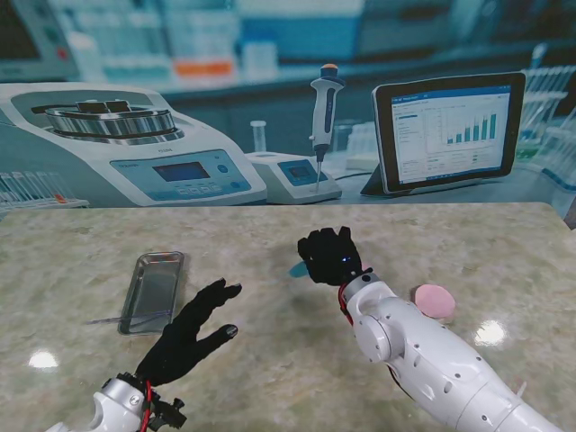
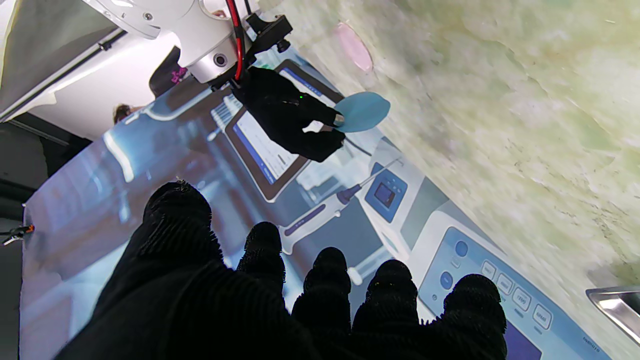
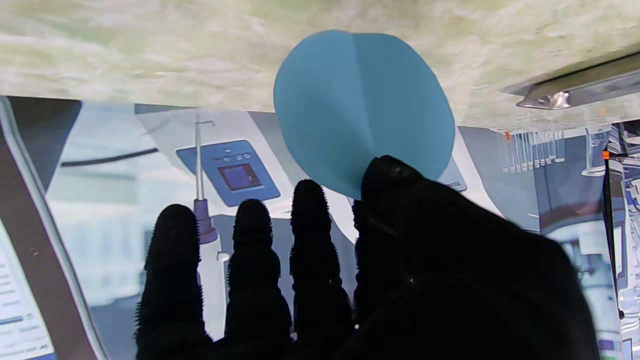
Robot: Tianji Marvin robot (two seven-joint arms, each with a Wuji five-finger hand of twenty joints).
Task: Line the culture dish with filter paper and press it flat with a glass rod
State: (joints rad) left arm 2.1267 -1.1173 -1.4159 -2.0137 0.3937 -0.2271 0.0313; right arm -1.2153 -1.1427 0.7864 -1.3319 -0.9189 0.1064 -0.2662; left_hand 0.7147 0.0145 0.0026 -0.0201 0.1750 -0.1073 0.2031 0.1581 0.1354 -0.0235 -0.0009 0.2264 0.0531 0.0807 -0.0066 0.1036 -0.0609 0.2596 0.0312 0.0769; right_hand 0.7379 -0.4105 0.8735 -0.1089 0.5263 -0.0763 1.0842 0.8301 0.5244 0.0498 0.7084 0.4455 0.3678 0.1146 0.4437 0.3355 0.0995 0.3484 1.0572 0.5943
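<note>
right hand (image 1: 329,256) pinches round blue filter paper (image 3: 362,107), mid-frame, lifted off surface | left hand (image 1: 193,328) empty, fingers spread, lower left | pink round dish (image 1: 434,300) right of forearm, nearer right arm

We see the filter paper (image 3: 360,110), a blue round disc w/ a faint centre crease, lifted off the table and pinched at one edge by the right hand (image 1: 331,256). A glass rod (image 1: 117,318), thin and clear, lies across the near end of the metal tray (image 1: 153,290), left side.
</note>
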